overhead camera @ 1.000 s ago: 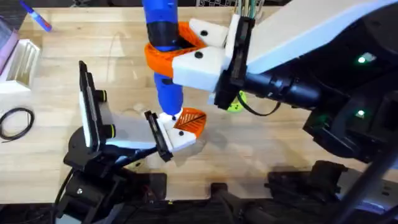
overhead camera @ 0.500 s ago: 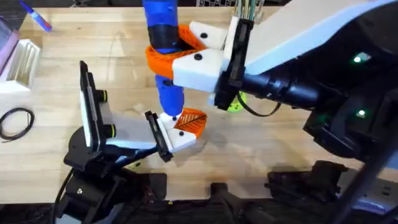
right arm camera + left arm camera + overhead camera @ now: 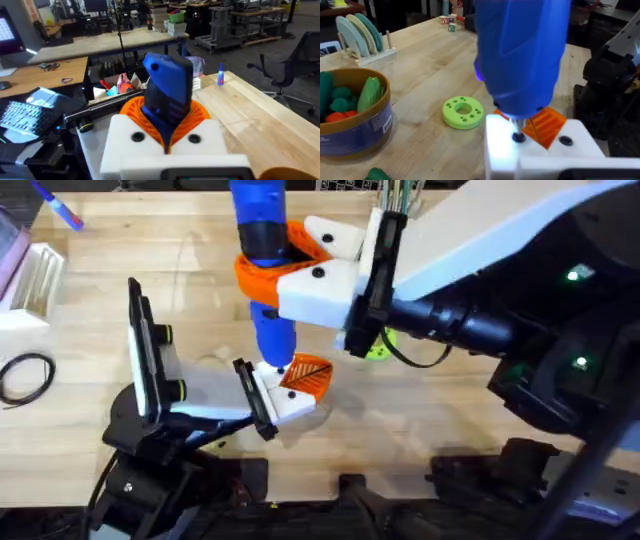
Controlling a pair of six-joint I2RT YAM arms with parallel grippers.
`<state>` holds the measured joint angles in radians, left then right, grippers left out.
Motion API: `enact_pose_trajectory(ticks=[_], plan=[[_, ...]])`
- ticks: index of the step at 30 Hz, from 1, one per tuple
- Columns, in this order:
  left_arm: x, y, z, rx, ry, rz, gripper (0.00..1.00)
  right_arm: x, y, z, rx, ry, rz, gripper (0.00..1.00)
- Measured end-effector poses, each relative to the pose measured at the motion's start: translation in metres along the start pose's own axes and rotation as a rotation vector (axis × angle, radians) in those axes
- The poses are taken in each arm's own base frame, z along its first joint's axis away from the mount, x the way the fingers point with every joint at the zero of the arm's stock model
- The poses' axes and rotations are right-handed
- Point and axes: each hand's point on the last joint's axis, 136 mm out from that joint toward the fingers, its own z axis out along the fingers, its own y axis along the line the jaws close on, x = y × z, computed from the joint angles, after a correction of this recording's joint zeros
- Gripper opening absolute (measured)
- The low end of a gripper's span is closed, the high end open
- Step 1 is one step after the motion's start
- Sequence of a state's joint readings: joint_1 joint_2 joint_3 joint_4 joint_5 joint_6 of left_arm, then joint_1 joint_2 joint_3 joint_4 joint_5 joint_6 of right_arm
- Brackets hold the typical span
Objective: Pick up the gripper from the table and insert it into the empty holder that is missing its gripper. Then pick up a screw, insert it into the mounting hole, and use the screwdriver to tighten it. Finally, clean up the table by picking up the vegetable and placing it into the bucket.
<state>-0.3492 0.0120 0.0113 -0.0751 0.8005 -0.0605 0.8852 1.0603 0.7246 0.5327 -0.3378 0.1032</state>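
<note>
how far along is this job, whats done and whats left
Done: the orange gripper sits in the white holder. In hand: the right gripper holds the blue screwdriver upright, bit down on the screw. Left: the dark-green vegetable lies on the table beside the bucket.

screwdriver [image 3: 262,260] upright in right gripper [image 3: 300,258], bit apparently on holder [image 3: 285,402], bucket [image 3: 350,125] beside disc [image 3: 463,111]

A pale wooden table [image 3: 450,410] fills the foreground. Behind it stand a second wooden desk [image 3: 45,75] with a keyboard [image 3: 25,117], shelving [image 3: 240,20] loaded with equipment, and a dark office chair [image 3: 295,60] on a grey floor [image 3: 265,50]. A monitor [image 3: 7,30] glows at one side.
</note>
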Motion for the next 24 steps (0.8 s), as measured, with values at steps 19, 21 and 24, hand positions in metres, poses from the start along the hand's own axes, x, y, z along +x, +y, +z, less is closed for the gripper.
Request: enact_pose_trajectory(ticks=[19,21,24], plan=[[0.0,0.0,0.0,0.0,-0.001,0.002,0.005,-0.053,0.005,-0.007,-0.017,-0.232,-0.106,0.021],[0.0,0.0,0.0,0.0,-0.001,0.002,0.005,-0.057,0.005,-0.009,-0.014,-0.245,-0.115,0.021],[0.0,0.0,0.0,0.0,-0.001,0.002,0.005,-0.055,-0.001,-0.009,0.002,-0.233,-0.122,0.021]])
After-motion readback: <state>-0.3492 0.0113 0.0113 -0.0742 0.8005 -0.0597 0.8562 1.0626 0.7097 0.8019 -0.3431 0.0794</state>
